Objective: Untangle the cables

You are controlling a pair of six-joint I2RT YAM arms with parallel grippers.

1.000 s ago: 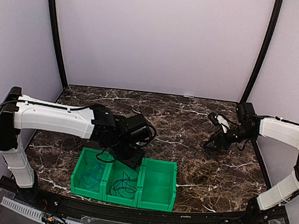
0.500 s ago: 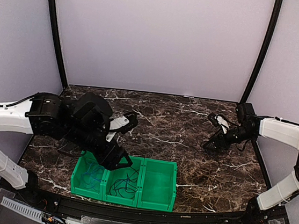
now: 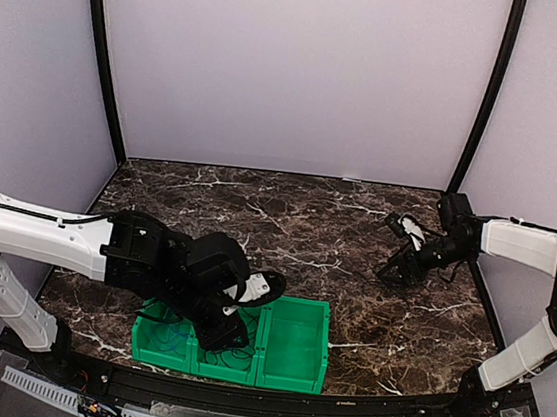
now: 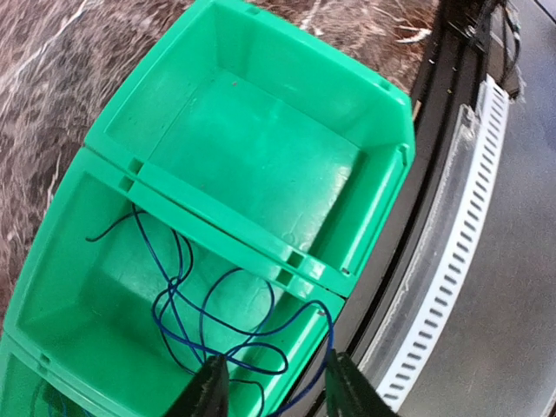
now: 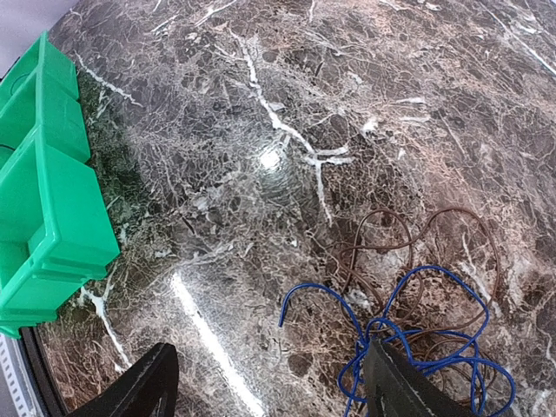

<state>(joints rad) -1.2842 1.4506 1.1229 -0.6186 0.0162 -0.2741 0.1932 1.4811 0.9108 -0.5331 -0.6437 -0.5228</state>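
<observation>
Blue cable (image 4: 215,324), left end effector (image 4: 274,372) parted above

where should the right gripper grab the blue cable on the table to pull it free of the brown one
Probably take the blue cable at its free arched end sticking out of the knot, where it is a single strand clear of the brown cable. Come down from above with the open right gripper straddling that arch; the denser coils overlap the brown loops.

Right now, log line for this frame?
left gripper open over middle bin | blue cable in bin | right gripper open at tangle on table
</observation>
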